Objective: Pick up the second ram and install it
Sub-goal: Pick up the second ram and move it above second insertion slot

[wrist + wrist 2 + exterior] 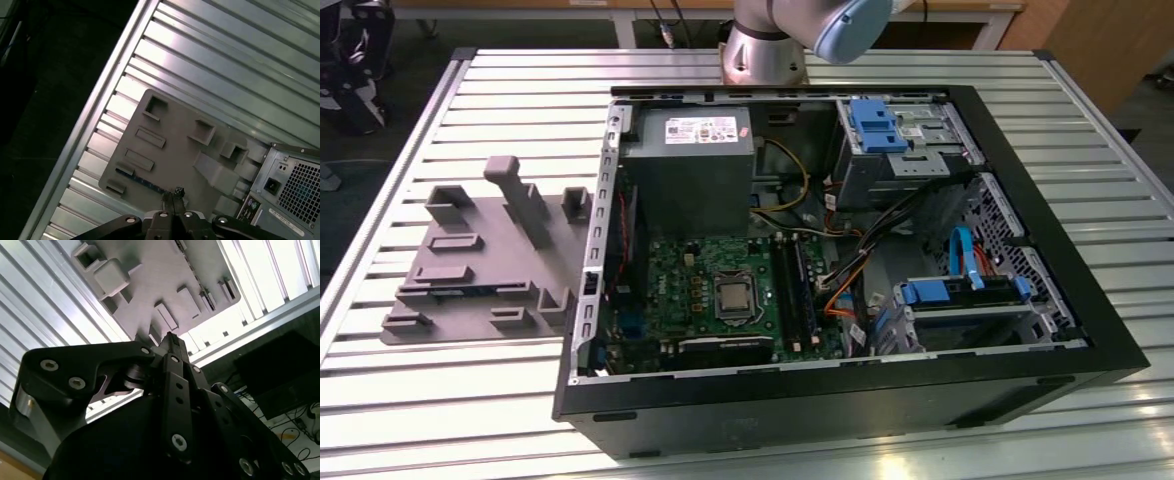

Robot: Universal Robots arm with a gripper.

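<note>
**Closed jaws above the holder, ram not yet gripped**

The second ram (pixel 142 181) lies on edge in the grey holder (pixel 175 150), a thin blue-green strip along the holder's near side in the exterior view, running toward the computer case (pixel 292 182). In the first wrist view the gripper (pixel 174 192) hangs over that holder with its tips close to one end of the strip. The jaws are pressed together with nothing between them.

The step in hand looks like the approach for the pick. To do it well, the jaws would have to part wider than the board is thick. They should be squared to the stick's long side and centred along its length, so it lifts without tilting. The grip should land on the bare board edges rather than the chips, and the lift should be straight out of the holder's groove.

The exterior view gives the layout. The holder (pixel 480 270) sits at the exterior view's left, mid-height, on the slatted worktop (pixel 854 70). The ram (pixel 460 291) is a faint bluish line along its lower part. The opened case (pixel 1067 330) stands just beside it, with the green motherboard (pixel 707 290) and its long black slots (pixel 790 285) at lower centre. I cannot tell whether one slot is already filled.

The second wrist view adds the gripper (pixel 170 342) side-on, with its linkage drawn in.
</note>
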